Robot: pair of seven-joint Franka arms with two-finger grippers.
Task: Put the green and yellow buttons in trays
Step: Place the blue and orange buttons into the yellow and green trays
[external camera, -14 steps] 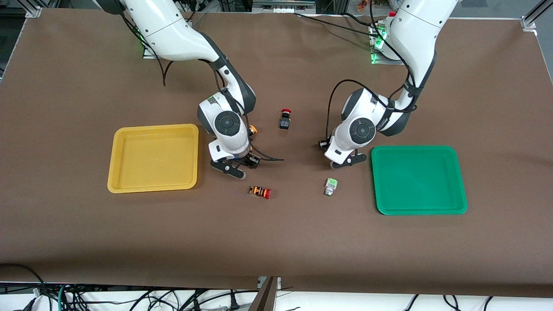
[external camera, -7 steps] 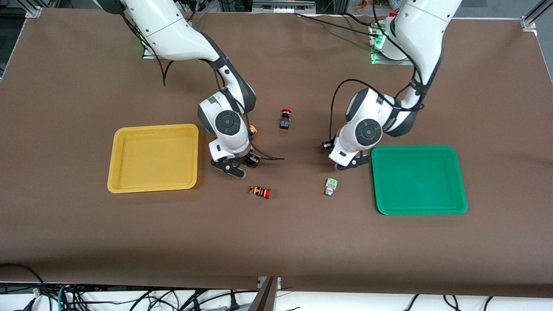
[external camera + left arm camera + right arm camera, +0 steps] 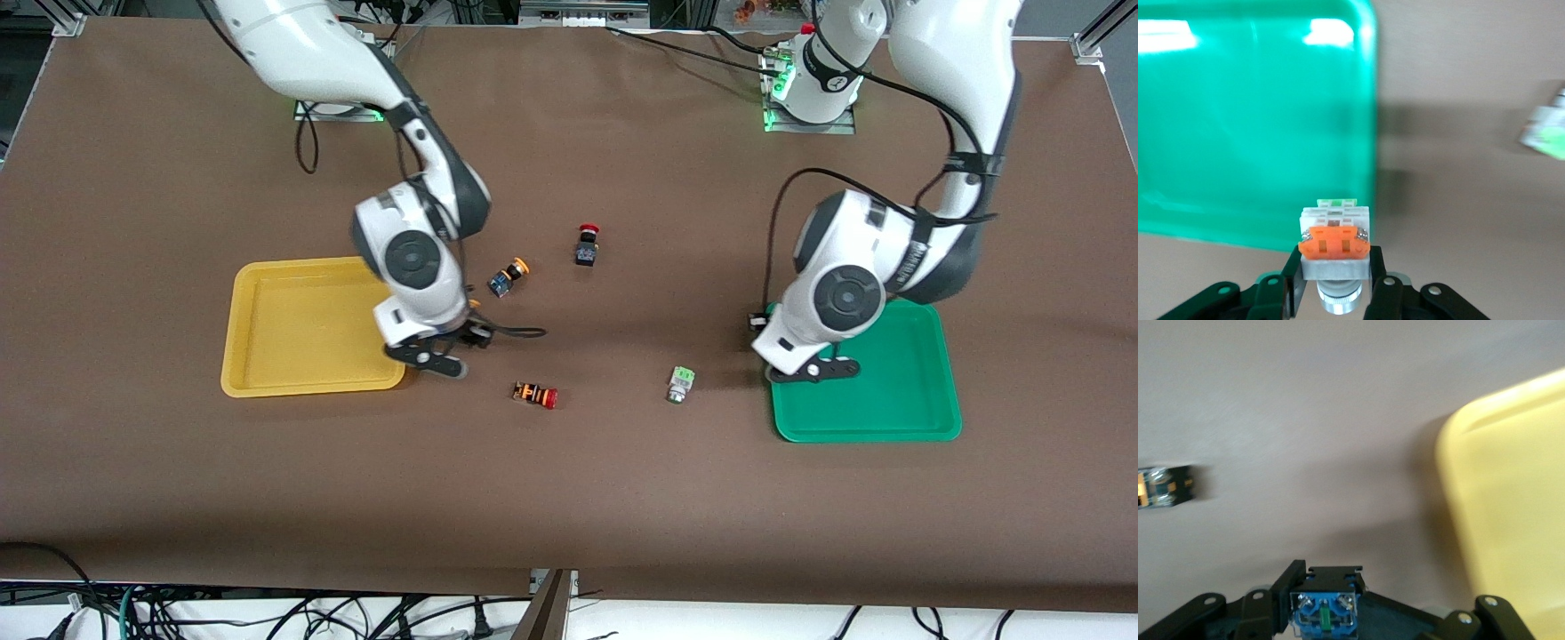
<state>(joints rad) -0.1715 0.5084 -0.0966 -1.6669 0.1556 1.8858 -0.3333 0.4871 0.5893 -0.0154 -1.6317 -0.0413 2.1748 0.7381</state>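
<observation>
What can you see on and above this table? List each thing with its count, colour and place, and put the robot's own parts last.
Yellow tray: one, yellow, toward the right arm's end of the table.
Green tray: one, green, toward the left arm's end.
Yellow-capped button: one, black-blue body, on the table beside the yellow tray.
Green-block button: one, white-silver, on the table beside the green tray.
Red-capped black button: one, mid-table.
Red-capped orange-striped button: one, nearer the front camera.
Table: one, brown.
Orange-block button: one, white-silver, in the left gripper.
Blue-black button: one, in the right gripper.
Left gripper: shut on its button, over the green tray's rim.
Right gripper: shut on its button, beside the yellow tray.
</observation>
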